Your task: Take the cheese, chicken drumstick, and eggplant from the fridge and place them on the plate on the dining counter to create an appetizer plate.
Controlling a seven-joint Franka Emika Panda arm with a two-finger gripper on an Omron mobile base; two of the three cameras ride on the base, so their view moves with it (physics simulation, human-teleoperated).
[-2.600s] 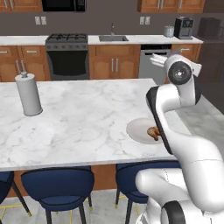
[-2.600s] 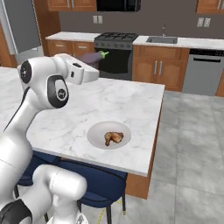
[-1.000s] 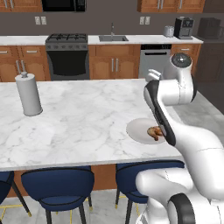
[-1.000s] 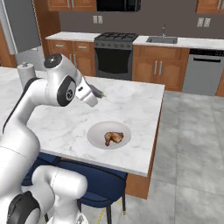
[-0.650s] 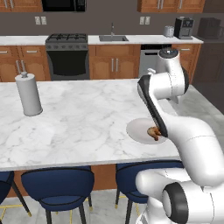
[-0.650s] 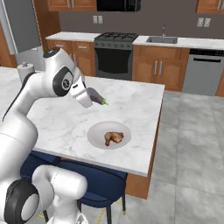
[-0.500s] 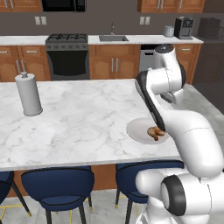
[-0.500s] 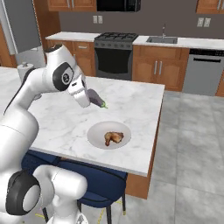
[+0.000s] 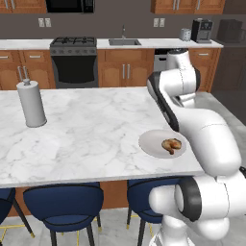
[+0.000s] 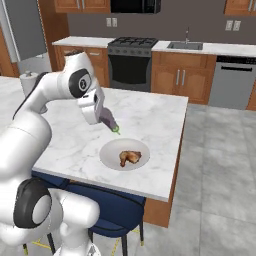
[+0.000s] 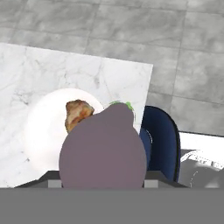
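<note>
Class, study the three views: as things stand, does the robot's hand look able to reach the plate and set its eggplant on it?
Probably yes. The hand, shut on the eggplant, hangs well above the counter, off to the side of the plate; beside the chicken drumstick the dish lies bare.

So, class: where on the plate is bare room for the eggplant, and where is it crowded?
The plate is bare on its half toward the gripper, which holds the eggplant. The chicken drumstick crowds the middle and far side. The dining counter lies bare up to the paper towel roll.
</note>
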